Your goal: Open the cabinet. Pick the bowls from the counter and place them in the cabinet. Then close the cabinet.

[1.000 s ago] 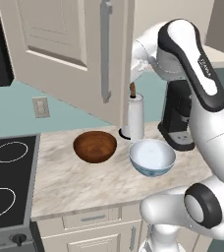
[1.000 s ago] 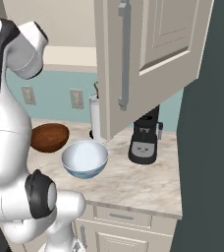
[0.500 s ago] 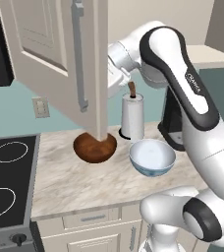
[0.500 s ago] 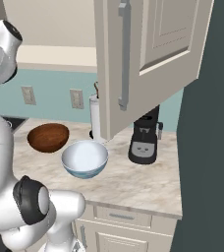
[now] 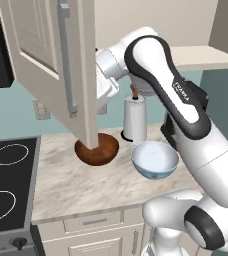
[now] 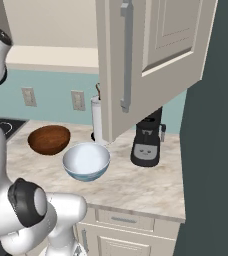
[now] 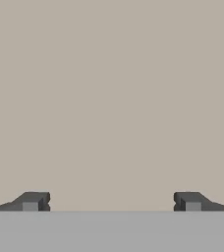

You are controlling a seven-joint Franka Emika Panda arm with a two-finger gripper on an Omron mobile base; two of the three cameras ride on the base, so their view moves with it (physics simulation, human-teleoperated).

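Both cabinet doors stand open: the left door (image 5: 46,65) juts out over the counter (image 5: 71,185), and the right door (image 6: 156,55) hangs open too. My hand is tucked behind the left door's edge, its fingers hidden there. In the hand view my gripper (image 7: 111,201) is open, jaws wide apart, facing a plain beige surface with nothing between them. The brown bowl (image 5: 97,150) sits on the counter, partly covered by the door's lower corner. To its right stands the white and blue bowl (image 5: 154,159). Both bowls (image 6: 48,139) (image 6: 86,161) are upright and apart from each other.
A paper towel roll (image 5: 135,117) stands behind the bowls, and a black coffee machine (image 6: 147,142) sits at the right. The black stovetop (image 5: 6,185) lies left of the counter. The pale cabinet shelf (image 5: 201,57) runs above. Drawer fronts (image 5: 93,221) are below.
The left cabinet door has swung further out toward the camera, now covering part of the brown bowl. My arm has followed it leftward. The bowls have not moved.
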